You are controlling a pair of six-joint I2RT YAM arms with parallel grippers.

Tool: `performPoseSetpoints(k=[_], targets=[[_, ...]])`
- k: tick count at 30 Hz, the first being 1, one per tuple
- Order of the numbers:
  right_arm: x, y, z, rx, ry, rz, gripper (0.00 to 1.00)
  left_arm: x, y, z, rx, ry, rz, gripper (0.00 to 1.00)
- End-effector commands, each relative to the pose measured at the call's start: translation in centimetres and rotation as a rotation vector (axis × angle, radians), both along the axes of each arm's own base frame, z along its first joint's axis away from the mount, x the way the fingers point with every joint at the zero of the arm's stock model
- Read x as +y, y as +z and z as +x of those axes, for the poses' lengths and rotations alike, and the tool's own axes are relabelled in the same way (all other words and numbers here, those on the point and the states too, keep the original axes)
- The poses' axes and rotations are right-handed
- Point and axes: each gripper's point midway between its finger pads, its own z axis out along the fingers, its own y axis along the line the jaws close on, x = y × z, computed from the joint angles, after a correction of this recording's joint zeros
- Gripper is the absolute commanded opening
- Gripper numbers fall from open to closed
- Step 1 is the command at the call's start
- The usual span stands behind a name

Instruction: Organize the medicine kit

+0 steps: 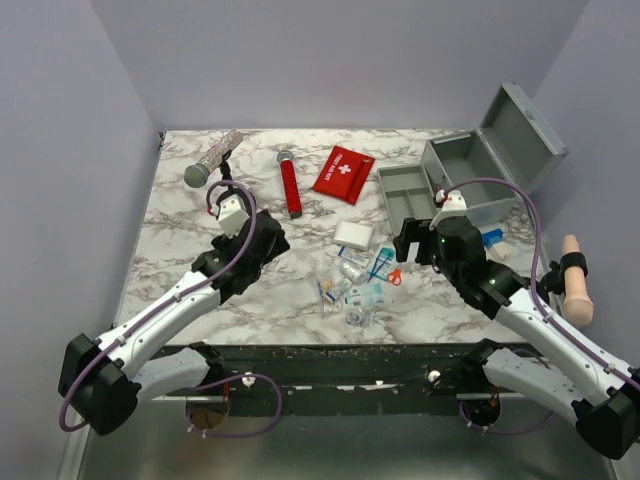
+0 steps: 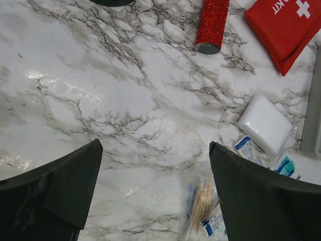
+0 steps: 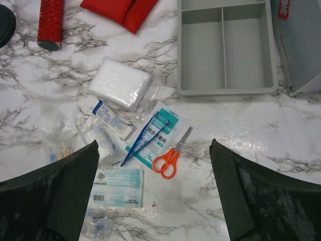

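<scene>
Kit (image 1: 468,165) open at table's 2 o'clock, tray (image 3: 225,47) out at its 9, ready for filling. Supplies (image 1: 360,272) loose mid-table. Right gripper (image 3: 154,155) spread over scissors (image 3: 168,161). Left gripper (image 2: 154,160) spread, empty.

I'm viewing the surface (image 1: 200,200) from above and behind; both wrist cameras are pointing down close, sharing the white pack (image 3: 119,83).

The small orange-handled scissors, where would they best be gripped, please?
Probably across the handle loops of the small orange-handled scissors, straight down from above: they lie flat on the marble table, blades shut, and the loops are the thickest part.
</scene>
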Motion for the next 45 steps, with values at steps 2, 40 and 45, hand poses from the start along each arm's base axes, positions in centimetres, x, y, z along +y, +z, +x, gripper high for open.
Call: performPoseSetpoints(k=[2,40,45], targets=[[0.0,0.1,0.0,-0.005,-0.004,0.009,1.00,0.8,-0.3,0.0,0.084,-0.005,0.130,0.99],[11.8,-0.7,16.2,0.177,-0.122,0.187,0.82,-0.9,2.7,-1.3,-0.106,-0.227,-0.005,0.96],[11.6,-4.9,20.1,0.262,-0.173,0.303,0.73,0.1,2.5,-1.7,-0.155,-0.207,0.004,0.97]])
